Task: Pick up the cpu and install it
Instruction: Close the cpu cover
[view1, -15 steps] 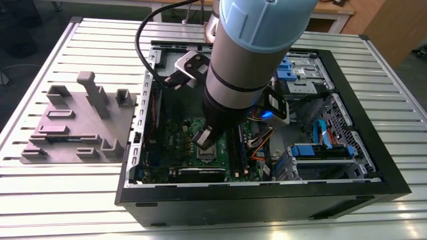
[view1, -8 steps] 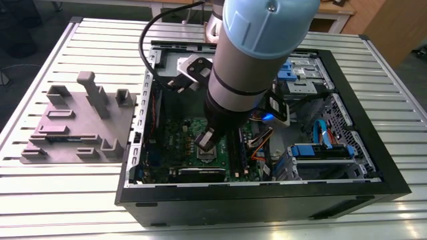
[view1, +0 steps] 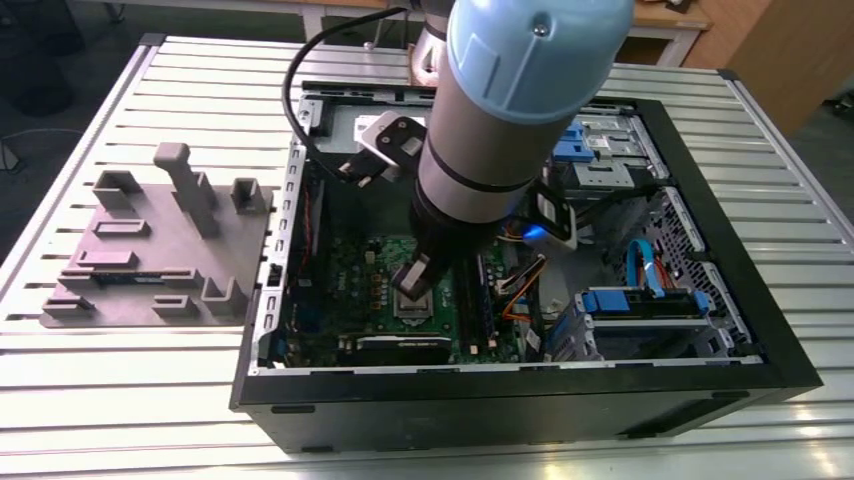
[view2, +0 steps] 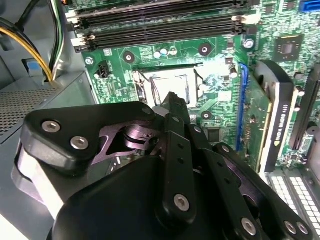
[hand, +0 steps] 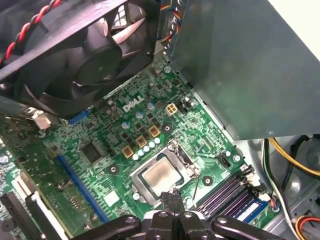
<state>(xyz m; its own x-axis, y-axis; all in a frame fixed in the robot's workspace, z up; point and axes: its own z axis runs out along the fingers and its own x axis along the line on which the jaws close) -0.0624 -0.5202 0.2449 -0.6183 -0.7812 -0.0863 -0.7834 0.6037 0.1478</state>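
Green motherboard (hand: 100, 150) holds the cpu (hand: 161, 175) in its socket (lid open), gripper (hand: 175, 196) fingers pressed together just above it.

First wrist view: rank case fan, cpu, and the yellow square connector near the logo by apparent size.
1. case fan, by far the largest, though it sits nearer the camera, so part of that is perspective.
2. cpu, seated in the socket, just beyond the gripper.
3. yellow square connector, clearly the smallest.
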